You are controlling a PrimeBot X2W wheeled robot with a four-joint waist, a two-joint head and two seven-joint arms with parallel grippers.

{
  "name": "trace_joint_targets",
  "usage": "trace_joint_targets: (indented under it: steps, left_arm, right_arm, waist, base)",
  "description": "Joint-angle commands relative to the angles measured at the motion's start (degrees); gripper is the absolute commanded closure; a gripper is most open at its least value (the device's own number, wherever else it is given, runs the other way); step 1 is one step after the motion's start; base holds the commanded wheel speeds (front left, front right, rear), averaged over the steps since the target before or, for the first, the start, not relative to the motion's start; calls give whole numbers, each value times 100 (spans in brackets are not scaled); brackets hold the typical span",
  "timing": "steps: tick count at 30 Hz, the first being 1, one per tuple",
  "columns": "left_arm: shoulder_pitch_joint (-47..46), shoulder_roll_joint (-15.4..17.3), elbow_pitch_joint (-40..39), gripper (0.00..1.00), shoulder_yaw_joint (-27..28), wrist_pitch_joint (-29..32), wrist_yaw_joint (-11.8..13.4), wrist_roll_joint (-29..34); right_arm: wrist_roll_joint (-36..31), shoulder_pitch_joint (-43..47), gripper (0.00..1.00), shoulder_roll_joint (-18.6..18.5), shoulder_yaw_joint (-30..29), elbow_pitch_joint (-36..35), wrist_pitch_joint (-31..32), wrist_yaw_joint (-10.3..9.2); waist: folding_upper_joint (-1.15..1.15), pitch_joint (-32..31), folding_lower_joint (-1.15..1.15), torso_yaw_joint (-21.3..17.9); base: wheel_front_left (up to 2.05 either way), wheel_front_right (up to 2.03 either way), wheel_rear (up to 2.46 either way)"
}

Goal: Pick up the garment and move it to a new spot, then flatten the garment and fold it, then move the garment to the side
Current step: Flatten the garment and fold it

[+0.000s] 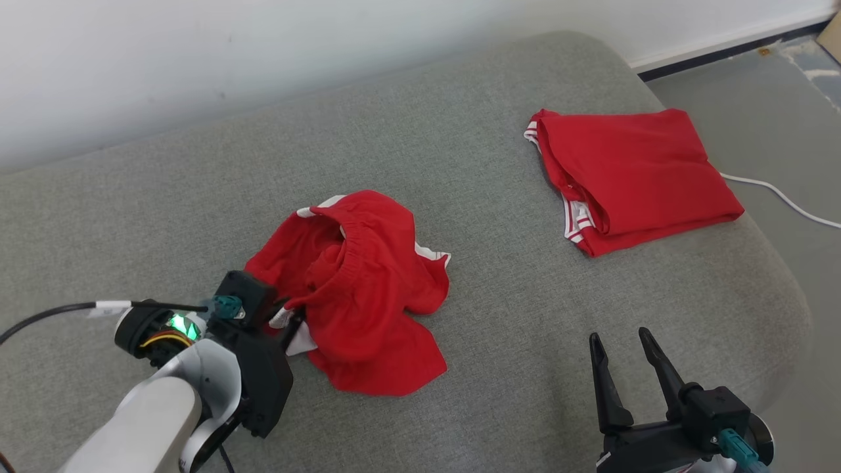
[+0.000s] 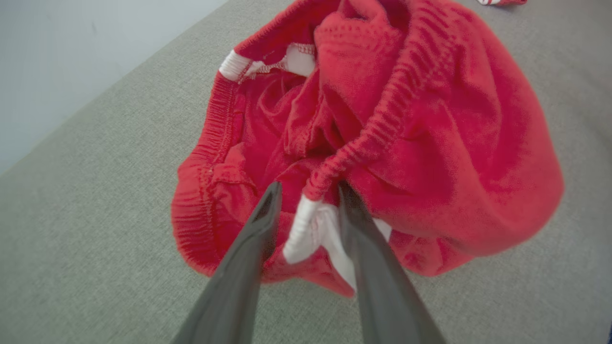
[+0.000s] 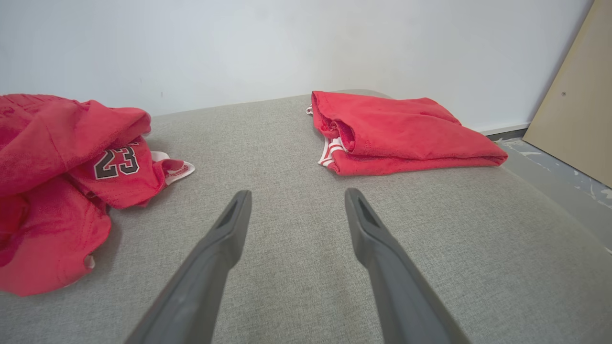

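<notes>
The left gripper (image 2: 308,188) has its fingers (image 2: 248,253) either side of a white-edged waistband fold of the crumpled red shorts (image 1: 368,289); I cannot tell whether they pinch it. In the head view the shorts lie on the grey cushion (image 1: 460,164) at about 8 o'clock from its middle. The right gripper (image 1: 617,335) hangs at 5 o'clock, spread wide and empty. A folded red garment (image 1: 637,171) lies at 2 o'clock.

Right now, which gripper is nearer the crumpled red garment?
Left. The left gripper straddles a white-trimmed edge of the crumpled garment; the right gripper sits apart over bare cushion, to its right.
</notes>
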Motion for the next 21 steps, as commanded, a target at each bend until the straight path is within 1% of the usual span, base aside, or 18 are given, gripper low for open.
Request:
trace_joint_targets:
  steps: [1, 3, 5, 7, 9, 13, 17, 18, 20, 21]
  left_arm:
    - [-101, 20, -43, 100, -33, -20, 10, -138]
    - [-148, -45, -69, 100, -7, -104, 11, -352]
    - [-157, -211, -140, 100, 42, -169, 10, -650]
    - [-151, -454, -323, 100, 116, -205, 10, -1193]
    - [-192, -615, -614, 100, 93, -102, 10, -1772]
    - [-400, -781, -1162, 100, 50, 171, 10, -2636]
    - [-768, -975, -1401, 100, 297, 90, 9, -3078]
    - [-768, -975, -1401, 100, 297, 90, 9, -3078]
    - [-989, -1173, -1427, 100, 462, -38, 15, -3213]
    - [-1105, -1290, -1397, 100, 573, -143, 79, -3235]
  right_arm:
    - [42, -52, 0, 18, -2, 11, -41, -12]
    - [63, -44, 0, 18, 4, 11, -58, -11]
    - [69, -57, 0, 18, 3, 28, -54, -12]
    - [71, -76, 0, 18, 1, 42, -57, -12]
    - [62, -86, 0, 17, -4, 58, -56, -12]
    - [73, -117, 0, 19, 7, 81, -60, -12]
    - [108, -149, 0, 17, 53, 111, -80, -12]
    - [108, -149, 0, 17, 53, 111, -80, -12]
    - [117, -147, 0, 17, 61, 141, -94, -12]
    - [125, -132, 0, 18, 58, 159, -102, -12]
  waist:
    - [-1, 49, -1, -2]
    - [-1, 52, -1, 52]
    - [-1, 46, -1, 113]
    - [-1, 33, -1, 174]
    - [-1, 20, -1, 229]
    - [-1, -18, -1, 316]
    - [-1, -67, -1, 351]
    - [-1, -67, -1, 351]
    - [-1, -108, -1, 365]
    - [-1, -137, -1, 378]
  base:
    - [0, 0, 0]
    - [0, 0, 0]
    - [0, 0, 0]
    - [0, 0, 0]
    - [0, 0, 0]
    - [0, 0, 0]
    - [0, 0, 0]
    - [0, 0, 0]
    - [0, 0, 0]
    - [0, 0, 0]
